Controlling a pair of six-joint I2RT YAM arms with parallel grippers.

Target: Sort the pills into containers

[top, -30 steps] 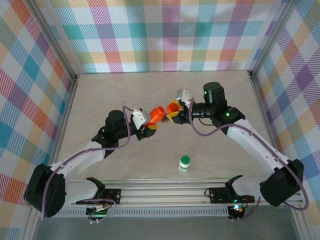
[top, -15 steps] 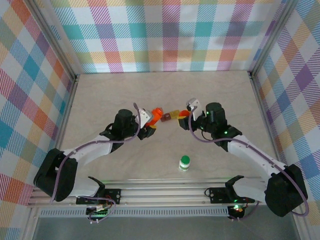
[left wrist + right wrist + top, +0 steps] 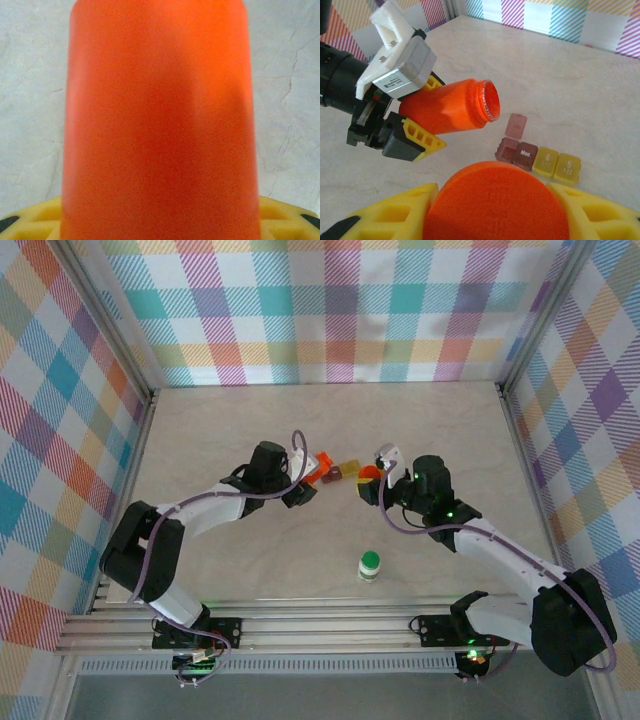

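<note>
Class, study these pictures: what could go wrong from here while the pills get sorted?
1. The orange bottle, tilted in the left fingers, has its open mouth seemingly short of the pill organizer: any pills inside could spill onto the table.
2. One small lid stands open: a pour could easily miss that compartment.

- Bright, even light; soft, small shadows on the pale marbled table [image 3: 250, 570].
- The orange plastic bottle [image 3: 160, 120] looks fuzzy up close.
- The orange round cap [image 3: 495, 200] too.

Pale marbled table [image 3: 250, 570], plaid walls [image 3: 330, 310], metal rail [image 3: 330, 625] along near edge, perhaps aluminium
</note>
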